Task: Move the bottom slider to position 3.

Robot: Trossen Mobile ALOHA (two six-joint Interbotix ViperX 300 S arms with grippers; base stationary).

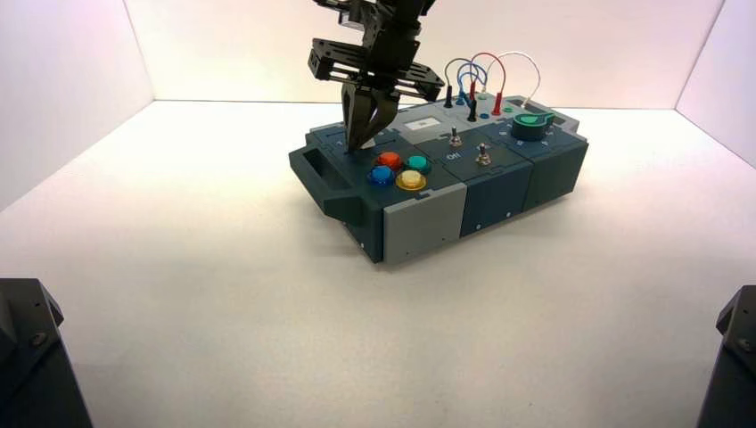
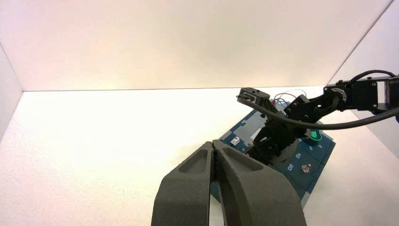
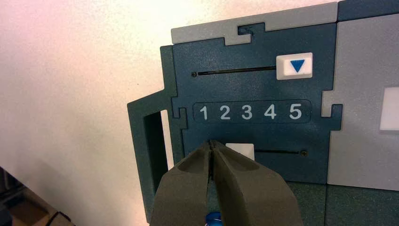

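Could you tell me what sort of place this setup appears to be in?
Probably a lab test enclosure: plain white walls surround a white table holding only the control box, with the right gripper over its sliders.

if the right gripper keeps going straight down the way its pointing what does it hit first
Probably the box's panel by the bottom slider. The right gripper, fingers shut, points at the track's low-number end, just beside that white knob; whether it already touches is unclear. The left gripper waits farther off.

Lab test enclosure, plain white walls (image 1: 71, 53), white floor (image 1: 223, 294), box (image 1: 428, 214)
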